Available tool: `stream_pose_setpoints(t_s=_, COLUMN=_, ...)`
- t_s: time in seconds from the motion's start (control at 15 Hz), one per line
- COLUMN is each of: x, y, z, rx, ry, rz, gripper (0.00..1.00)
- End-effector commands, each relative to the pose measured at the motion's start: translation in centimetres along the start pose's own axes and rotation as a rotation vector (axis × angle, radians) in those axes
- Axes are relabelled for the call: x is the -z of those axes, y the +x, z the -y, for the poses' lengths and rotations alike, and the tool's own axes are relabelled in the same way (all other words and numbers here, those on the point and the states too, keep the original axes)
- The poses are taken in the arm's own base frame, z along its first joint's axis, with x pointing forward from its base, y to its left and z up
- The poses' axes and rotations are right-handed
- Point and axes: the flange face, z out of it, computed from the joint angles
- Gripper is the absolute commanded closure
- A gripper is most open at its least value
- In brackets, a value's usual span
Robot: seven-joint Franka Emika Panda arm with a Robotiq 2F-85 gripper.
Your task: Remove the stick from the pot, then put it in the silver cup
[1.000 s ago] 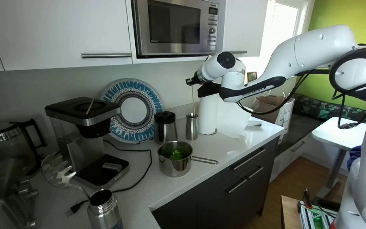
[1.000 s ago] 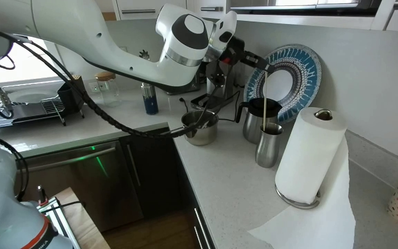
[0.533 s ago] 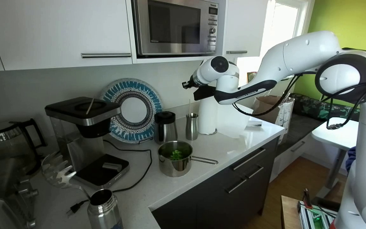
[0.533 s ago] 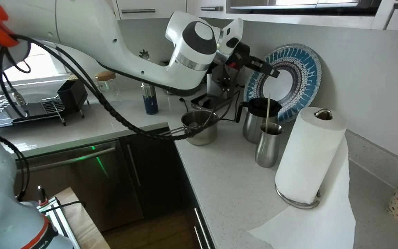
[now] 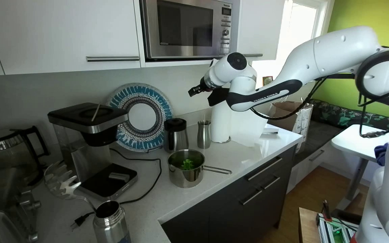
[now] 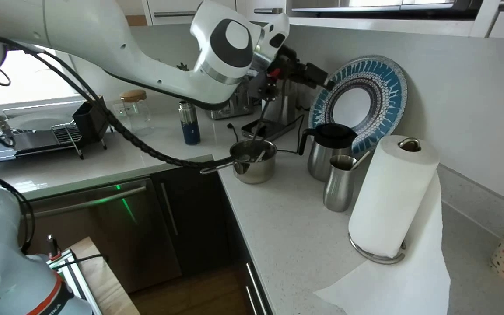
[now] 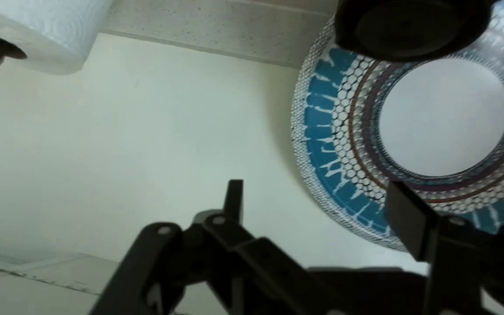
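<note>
Stick (image 6: pixel 361 160): standing tilted in the silver cup (image 6: pixel 338 187), its top end leaning over the rim toward the paper roll (image 6: pixel 394 197), its lower end hiding inside; whether it is touching the roll, cannot tell.
Silver cup: standing upright toward the back edge of the bench (image 6: pixel 282 227), between the jug (image 5: pixel 176 137) and the paper roll.
Gripper (image 7: pixel 315 197): hanging over the bench, higher than the cup, showing apart from the stick in both exterior views.
Jaws: standing well apart; in the wrist view the pale wall (image 7: pixel 182 131) and part of the plate (image 7: pixel 444 118) are showing between the fingers (image 7: pixel 409 221).
Pot (image 5: pixel 184 178): sitting near the front edge, just along from the inside corner, its thin handle pointing toward that edge; a patch of green (image 5: pixel 187 164) is showing inside it in an exterior view.
Jug: standing just beside the cup, wearing a black lid.
Plate: leaning against the wall behind the jug.
Paper roll: standing on its holder near the back edge, a loose sheet spreading over the bench.
Coffee machine (image 5: pixel 91 160): standing farther along the back edge, past the jug.
</note>
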Motion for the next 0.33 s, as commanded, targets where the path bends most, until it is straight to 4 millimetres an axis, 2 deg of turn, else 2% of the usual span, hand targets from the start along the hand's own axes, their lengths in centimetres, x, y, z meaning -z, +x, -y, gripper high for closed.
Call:
stream_pose_setpoints(t_s=0.0, x=6.3, y=-3.1, z=0.2, rx=0.159, ry=0.045, rz=0.099, gripper=0.00)
stream_pose_setpoints(t_s=0.2, x=9.8, y=-4.8, z=-0.4, rx=0.262, ry=0.134, rz=0.119, gripper=0.00)
stream_pose_setpoints(t_s=0.27, x=7.1, y=-2.5, z=0.2, rx=0.215, ry=0.067, rz=0.093, gripper=0.00)
